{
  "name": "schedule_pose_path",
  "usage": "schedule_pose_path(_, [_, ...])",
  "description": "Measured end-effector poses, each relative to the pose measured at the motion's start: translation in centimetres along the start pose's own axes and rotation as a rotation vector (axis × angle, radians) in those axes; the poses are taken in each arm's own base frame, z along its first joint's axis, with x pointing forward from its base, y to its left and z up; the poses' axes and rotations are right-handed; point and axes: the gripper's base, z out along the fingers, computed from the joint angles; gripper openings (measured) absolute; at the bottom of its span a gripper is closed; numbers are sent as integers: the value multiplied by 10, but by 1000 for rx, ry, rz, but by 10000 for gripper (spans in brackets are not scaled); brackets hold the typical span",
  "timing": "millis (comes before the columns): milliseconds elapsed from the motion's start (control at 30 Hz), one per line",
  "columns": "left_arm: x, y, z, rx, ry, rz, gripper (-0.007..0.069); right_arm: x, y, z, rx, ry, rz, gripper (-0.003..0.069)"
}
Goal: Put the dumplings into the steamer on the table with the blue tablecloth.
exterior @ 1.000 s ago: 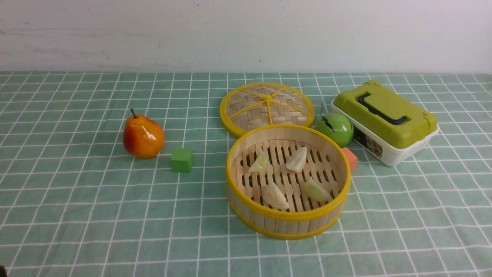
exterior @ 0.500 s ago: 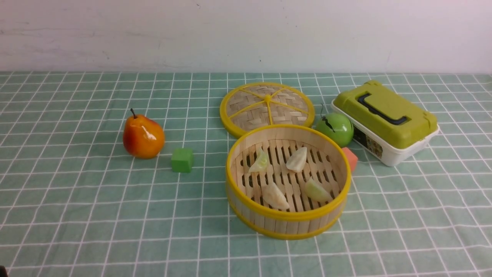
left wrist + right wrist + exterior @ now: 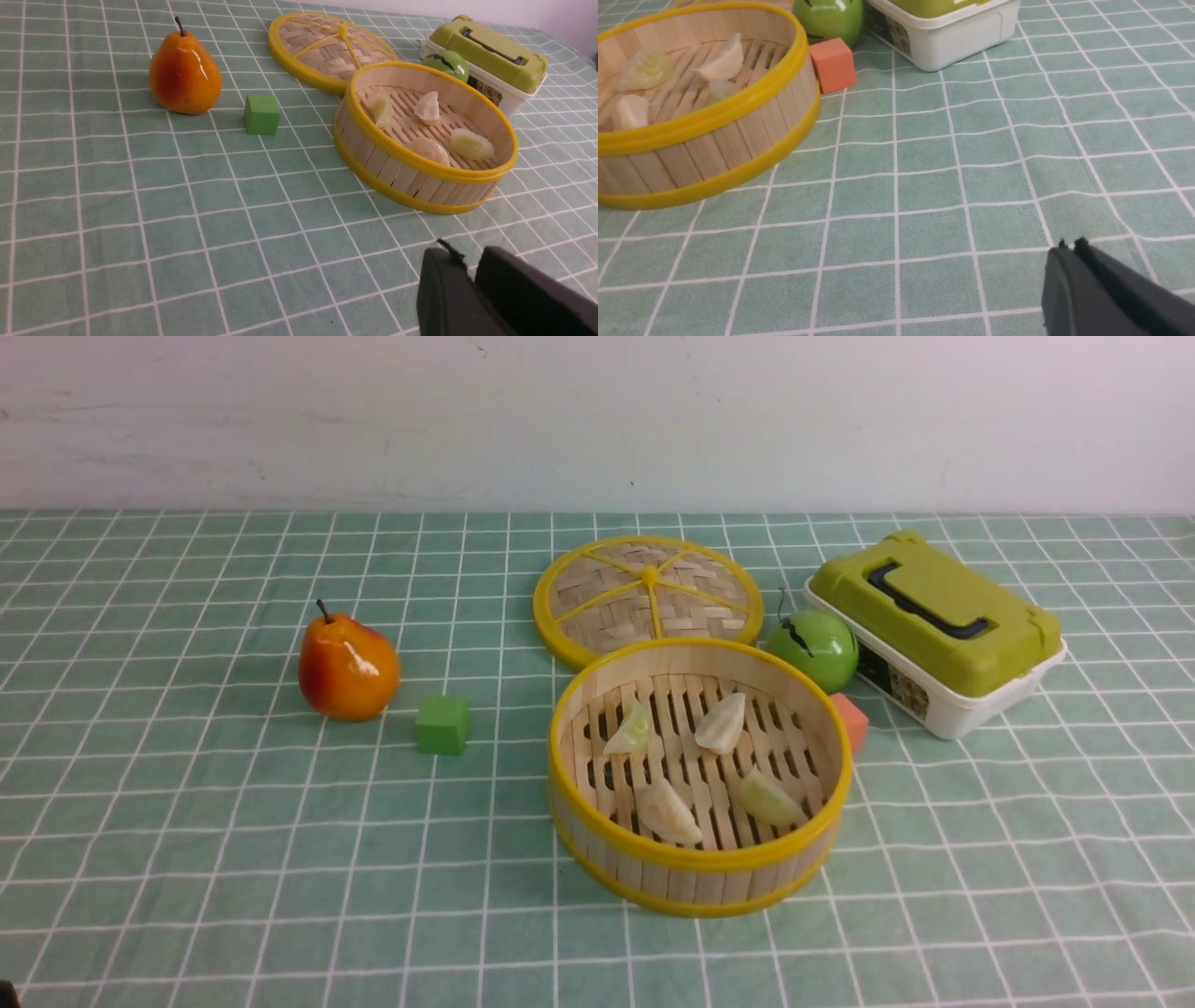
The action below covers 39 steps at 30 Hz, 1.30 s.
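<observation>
Pear [image 3: 349,667] glossy, prob. plastic; steamer [image 3: 700,859] matt wood w/ smooth yellow rims; tablecloth [image 3: 280,859] matt cloth.

Front view from above the counter [image 3: 280,859], facing forward and down to the wall [image 3: 597,420], left wrist view lower, angled across, right wrist view low and nearer, all sharing the steamer [image 3: 700,882]

Dark, tapering fingers on both grippers.
The left gripper [image 3: 473,262] has charcoal-grey fingers, smooth-looking and broad towards the base, with a small black, pointed projection at one tip; their finer detail is blurred. The right gripper [image 3: 1072,244] shows slimmer, near-black fingers with narrow tips and greyer sides. In the front view, a tiny black part [image 3: 7,995] is too cropped to identify.
</observation>
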Motion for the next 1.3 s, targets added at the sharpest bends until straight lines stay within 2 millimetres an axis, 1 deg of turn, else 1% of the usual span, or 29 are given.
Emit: schedule_pose_path(1300, [0,0,0,0,0,0,139,0,-1,0,14,-1,3,22])
